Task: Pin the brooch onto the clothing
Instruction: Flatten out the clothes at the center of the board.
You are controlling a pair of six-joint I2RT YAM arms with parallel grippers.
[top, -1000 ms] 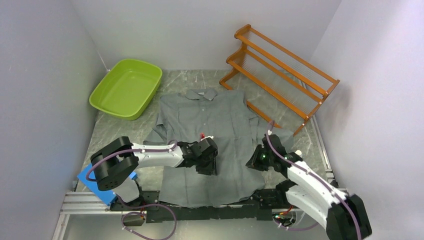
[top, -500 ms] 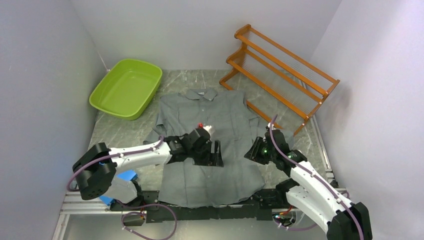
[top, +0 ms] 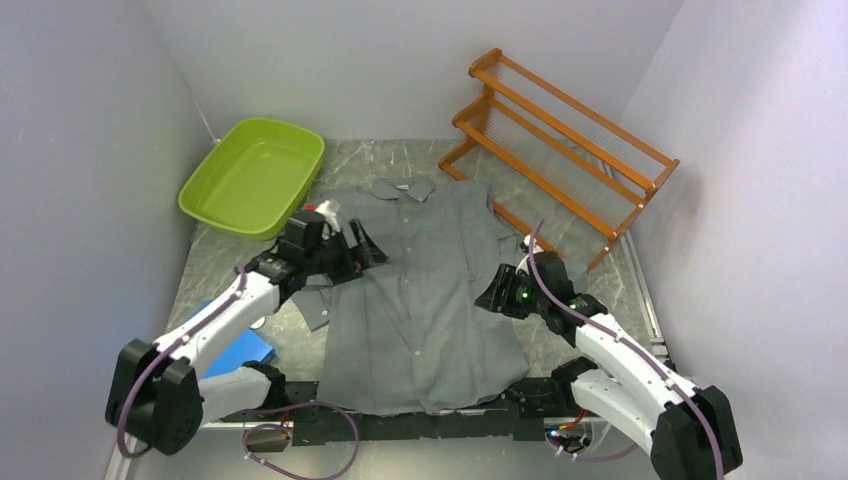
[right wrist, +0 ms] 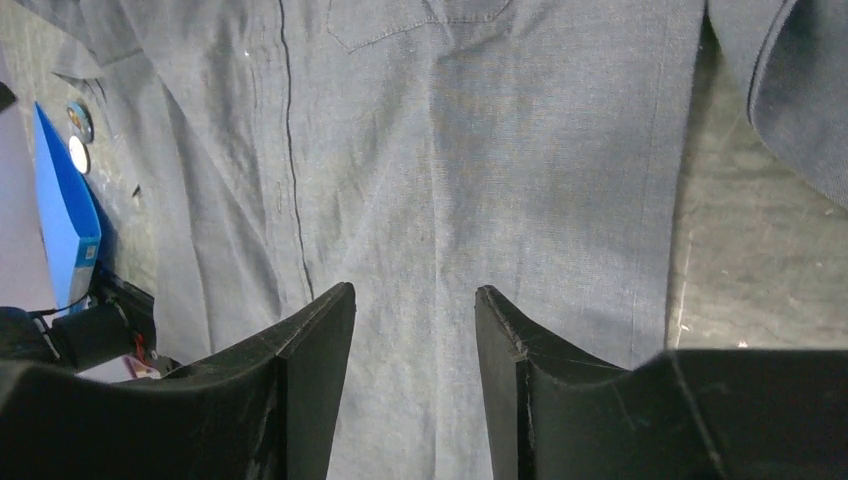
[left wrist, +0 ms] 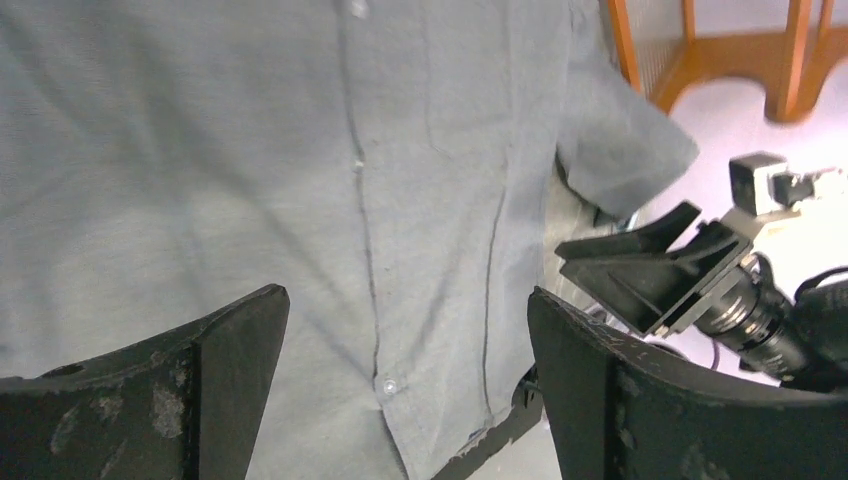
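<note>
From above, the dark-grey shirt (top: 430, 300) lies flat and front up in the middle of the surface, collar toward the far wall. The left gripper (top: 362, 248) hovers at its shoulder on the left side, and the right gripper (top: 490, 298) is at the opposite edge, near the sleeve.

The left wrist view shows what the overhead one cannot: its jaws stand wide apart with nothing between them, over the buttoned front.

In the right wrist view those jaws are partly apart and empty, above plain cloth below a chest pocket (right wrist: 420, 20). A blue box (right wrist: 65, 200) lies at the shirt's edge (two small round discs (right wrist: 78, 120) sit just beside it).

The surface (top: 215, 265) is grey and marbled. A green tub (top: 250, 175) sits far left, an orange wooden rack (top: 575, 105) far right, and pale walls close in three sides.
</note>
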